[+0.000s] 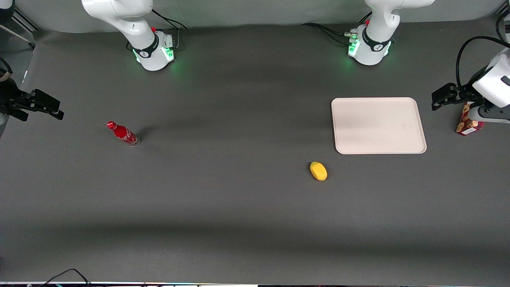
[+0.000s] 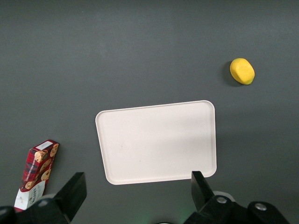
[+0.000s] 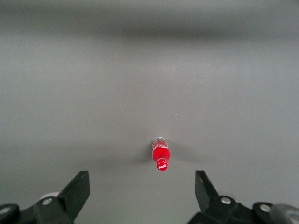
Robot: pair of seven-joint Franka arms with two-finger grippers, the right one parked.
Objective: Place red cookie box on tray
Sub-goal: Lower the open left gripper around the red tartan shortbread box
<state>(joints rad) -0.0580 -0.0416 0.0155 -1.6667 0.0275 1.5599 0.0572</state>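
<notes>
The gripper (image 2: pixel 135 191) hangs high above the table, fingers (image 2: pixel 74 189) spread wide, holding nothing. Just beside it stands the cookie box (image 2: pixel 38 170) — slim, dark red, cookie-printed, white label at one end — on the table at the working arm's end, apart from the cream tray (image 1: pixel 378 125). A yellow lump (image 1: pixel 318 171) lies nearer the front camera.

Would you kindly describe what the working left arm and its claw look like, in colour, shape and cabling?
The left arm is glossy white with rounded segments, a black ring near its base and green lights glowing there. Black cables run to the base and loop by the wrist. The claw is matte black with two blocky fingers, spread open high above the table.
</notes>
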